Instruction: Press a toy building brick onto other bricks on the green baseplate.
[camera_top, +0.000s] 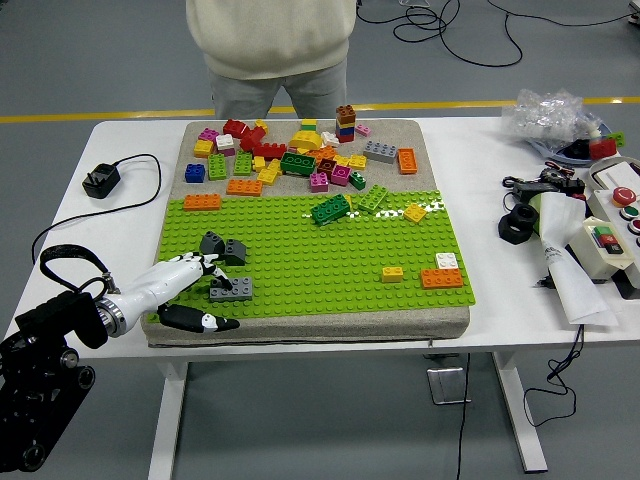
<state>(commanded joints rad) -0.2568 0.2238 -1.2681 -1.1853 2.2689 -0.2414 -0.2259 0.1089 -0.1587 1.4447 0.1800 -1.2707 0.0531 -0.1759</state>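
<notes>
The green baseplate (320, 260) lies on a grey mat in the head view. A light grey brick (235, 290) sits near its front left corner. My left hand (208, 302) reaches in from the lower left with its fingers (190, 268) stretched out. One dark fingertip rests on the brick's left end and the thumb (200, 322) lies apart along the mat's front edge. Two dark grey bricks (212, 242) (236, 250) stand just beyond the hand. The right hand is out of view.
Several loose bricks (290, 160) are heaped on the mat's far part, with a small tower (345, 122). Orange, white and yellow bricks (441, 278) sit at the plate's right. A person stands at the far side. A charger (101, 180) lies left and a control box (610, 235) right.
</notes>
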